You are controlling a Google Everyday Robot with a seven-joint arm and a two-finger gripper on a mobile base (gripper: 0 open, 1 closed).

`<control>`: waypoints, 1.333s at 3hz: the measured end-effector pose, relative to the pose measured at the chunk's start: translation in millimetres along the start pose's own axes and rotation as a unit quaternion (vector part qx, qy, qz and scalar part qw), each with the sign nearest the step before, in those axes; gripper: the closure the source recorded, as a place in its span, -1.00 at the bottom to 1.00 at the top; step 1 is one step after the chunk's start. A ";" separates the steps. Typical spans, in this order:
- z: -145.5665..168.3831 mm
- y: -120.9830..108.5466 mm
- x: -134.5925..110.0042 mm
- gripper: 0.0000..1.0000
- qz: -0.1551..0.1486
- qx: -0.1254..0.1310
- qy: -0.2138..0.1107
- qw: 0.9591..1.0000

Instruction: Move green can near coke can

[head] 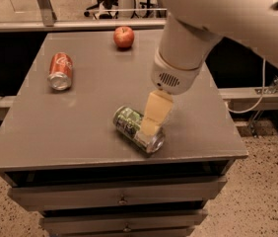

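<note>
1. My gripper (150, 126) is down at the toppled green can (127, 121); wide or clamped, I can't tell.
2. The coke can (60, 71) lies well apart, back-left of the green can.

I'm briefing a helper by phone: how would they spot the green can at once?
On the grey table, look near the front edge, at the robot's tool. The green can lies there on its side; the coke can at the left is red, and the apple at the back is round.
</note>
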State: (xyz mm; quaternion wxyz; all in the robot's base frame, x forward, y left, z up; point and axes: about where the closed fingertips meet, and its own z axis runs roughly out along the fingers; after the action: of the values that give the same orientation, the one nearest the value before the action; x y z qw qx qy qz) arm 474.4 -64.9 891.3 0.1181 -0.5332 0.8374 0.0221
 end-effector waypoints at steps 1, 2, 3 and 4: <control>14.6 2.1 -10.1 -1.00 0.041 -0.011 -0.003 0.999; 22.1 5.3 -19.3 -1.00 0.075 -0.019 -0.011 0.997; 29.7 10.1 -28.8 -1.00 0.112 -0.016 -0.018 0.993; 33.7 12.6 -33.2 -1.00 0.127 -0.008 -0.019 0.992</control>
State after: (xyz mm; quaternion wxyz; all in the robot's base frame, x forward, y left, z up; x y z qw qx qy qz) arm 482.3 -24.5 864.8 0.1261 -0.4231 0.8957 0.0535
